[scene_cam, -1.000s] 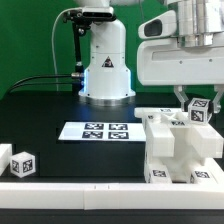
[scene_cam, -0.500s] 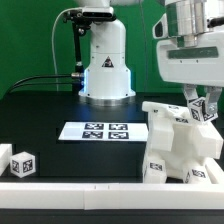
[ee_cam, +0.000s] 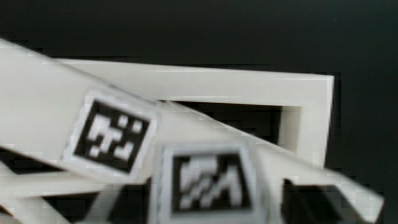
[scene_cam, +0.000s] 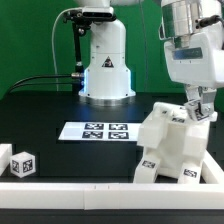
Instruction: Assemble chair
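While the tagged cube (scene_cam: pixel 22 163) and marker board (scene_cam: pixel 103 131) lie well clear on the bench (scene_cam: pixel 40 115), the chair (scene_cam: pixel 178 145) leans tilted at the exterior view's right, a second tagged cube at its top pinched in the closed claw (scene_cam: pixel 197 108); a slipping pinch could let it topple or twist.

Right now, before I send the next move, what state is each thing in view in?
chair: partly assembled, tilted, with a second tagged cube gripped at its upper edge.
pincer: closed on the second tagged cube at the chair's upper part.
marker board: lying flat on the table, apart from the chair.
tagged cube: resting at the exterior view's left, untouched.
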`<state>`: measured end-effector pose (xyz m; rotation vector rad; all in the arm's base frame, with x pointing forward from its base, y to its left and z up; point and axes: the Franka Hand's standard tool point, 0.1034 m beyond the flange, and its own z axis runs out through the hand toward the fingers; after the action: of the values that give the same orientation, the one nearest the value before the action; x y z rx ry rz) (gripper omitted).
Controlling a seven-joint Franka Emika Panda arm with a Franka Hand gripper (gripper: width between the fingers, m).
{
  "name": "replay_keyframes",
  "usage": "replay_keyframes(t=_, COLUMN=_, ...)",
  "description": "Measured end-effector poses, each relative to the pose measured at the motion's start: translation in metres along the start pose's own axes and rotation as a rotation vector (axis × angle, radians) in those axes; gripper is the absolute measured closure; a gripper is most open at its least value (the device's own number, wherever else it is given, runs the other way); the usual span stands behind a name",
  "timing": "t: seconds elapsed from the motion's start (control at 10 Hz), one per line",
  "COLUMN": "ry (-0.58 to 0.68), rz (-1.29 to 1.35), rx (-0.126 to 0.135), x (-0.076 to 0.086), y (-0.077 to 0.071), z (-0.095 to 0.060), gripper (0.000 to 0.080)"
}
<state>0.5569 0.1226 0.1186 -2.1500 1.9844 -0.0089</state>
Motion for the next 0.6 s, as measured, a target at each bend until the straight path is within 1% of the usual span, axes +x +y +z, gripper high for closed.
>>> replay_keyframes(t=0.1, ry=0.002, rz=-0.097, rx=-0.017, x=-0.0007, y=-0.0002, z=-0.0007, gripper=0.033)
replay_keyframes(t=0.2, ry=-0.01, rz=-0.188, rx=-0.034, x=-0.0035, y=-0.0035, z=-0.0036, gripper=0.021)
replay_keyframes(t=0.3, ry=-0.014, rz=-0.278, rx=-0.056, x=-0.0077, y=-0.0044, z=-0.0043, gripper=0.021)
replay_keyframes(t=0.4, ry=-0.016, rz=-0.322, rx=-0.064, x=-0.0106, y=-0.004, z=-0.0042, gripper=0.0162)
replay_keyframes(t=0.6, ry=-0.019, rz=-0.486, rx=-0.06, x=-0.009, y=-0.0045, z=-0.0039, gripper=0.0152)
